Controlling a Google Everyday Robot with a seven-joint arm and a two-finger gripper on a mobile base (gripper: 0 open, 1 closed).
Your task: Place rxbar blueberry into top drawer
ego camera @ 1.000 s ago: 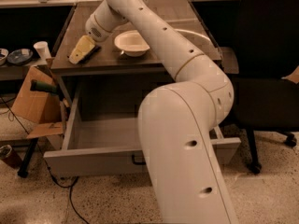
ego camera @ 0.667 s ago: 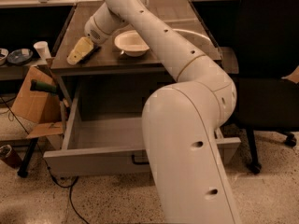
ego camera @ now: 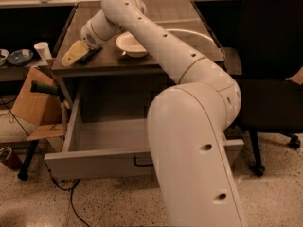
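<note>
The rxbar blueberry [ego camera: 88, 55] is a small dark flat bar lying on the wooden tabletop [ego camera: 156, 60] near its front left corner. My gripper [ego camera: 73, 55], pale yellow at its tip, is low over the tabletop just left of the bar; I cannot tell whether it touches it. The top drawer [ego camera: 94, 161] is pulled out below the tabletop. Its grey inside is bare where it shows, and its dark handle [ego camera: 142, 162] peeks out beside my arm. My big white arm hides the drawer's right half.
A white round bowl [ego camera: 130, 44] sits on the tabletop right of the bar. A cardboard box [ego camera: 33, 103] and a paper cup [ego camera: 42, 50] stand to the left. A black office chair [ego camera: 270, 79] stands on the right. A cable lies on the floor.
My gripper has shifted a little left and toward the table's front edge, near the bar. The drawer and bowl have not moved.
</note>
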